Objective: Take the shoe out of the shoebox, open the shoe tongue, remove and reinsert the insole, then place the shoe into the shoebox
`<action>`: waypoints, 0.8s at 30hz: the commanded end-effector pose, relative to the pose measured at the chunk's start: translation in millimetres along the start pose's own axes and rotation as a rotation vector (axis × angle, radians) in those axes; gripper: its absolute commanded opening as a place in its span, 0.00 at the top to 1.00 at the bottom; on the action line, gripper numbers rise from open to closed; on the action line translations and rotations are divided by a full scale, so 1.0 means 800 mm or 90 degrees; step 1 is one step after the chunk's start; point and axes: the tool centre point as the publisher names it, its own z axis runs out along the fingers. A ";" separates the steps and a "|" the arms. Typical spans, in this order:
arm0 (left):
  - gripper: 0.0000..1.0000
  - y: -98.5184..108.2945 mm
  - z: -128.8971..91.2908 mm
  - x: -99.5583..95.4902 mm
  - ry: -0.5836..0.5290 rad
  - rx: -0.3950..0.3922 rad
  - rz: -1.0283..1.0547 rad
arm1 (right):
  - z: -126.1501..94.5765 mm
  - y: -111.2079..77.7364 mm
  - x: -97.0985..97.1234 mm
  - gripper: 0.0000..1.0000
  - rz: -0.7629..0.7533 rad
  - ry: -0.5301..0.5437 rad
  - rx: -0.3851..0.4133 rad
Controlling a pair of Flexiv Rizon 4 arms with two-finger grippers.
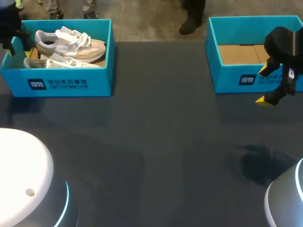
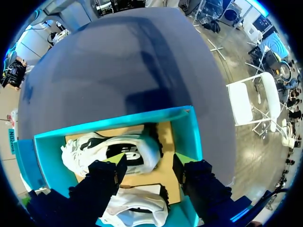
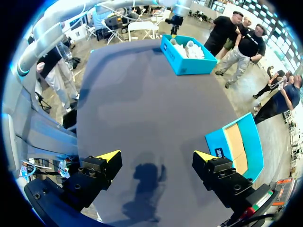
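The left blue shoebox point(image 1: 71, 82) holds two white shoes, one point(image 1: 71, 41) lying behind the other point(image 1: 61, 62). My left arm point(image 1: 8, 33) hangs over the box's left end. In the left wrist view my left gripper point(image 2: 149, 165) is open above the box point(image 2: 189, 132). Its fingers straddle the heel end of a white shoe point(image 2: 118, 151) with a dark logo; one fingertip point(image 2: 182, 161) stands clear of the shoe. The second shoe point(image 2: 137, 205) lies under the gripper. My right gripper point(image 1: 264, 85) point(image 3: 157, 156) is open and empty above the table, in front of the other box.
An empty blue shoebox point(image 1: 227, 75) point(image 3: 236, 142) with a cardboard floor stands at the back right. The dark table point(image 1: 156, 151) stretches between the two boxes. In the right wrist view the box with the shoes point(image 3: 189, 61) is far ahead.
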 end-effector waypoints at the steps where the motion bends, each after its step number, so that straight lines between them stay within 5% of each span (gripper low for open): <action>1: 0.55 0.005 0.011 0.001 -0.002 0.000 0.001 | 0.002 0.002 -0.003 0.00 0.000 0.003 0.003; 3: 0.61 0.007 0.017 0.001 -0.002 -0.001 -0.002 | 0.002 0.002 -0.003 0.00 0.000 0.003 0.003; 24: 0.56 0.023 0.066 0.006 -0.016 -0.033 -0.027 | 0.002 0.002 -0.003 0.00 0.000 0.003 0.003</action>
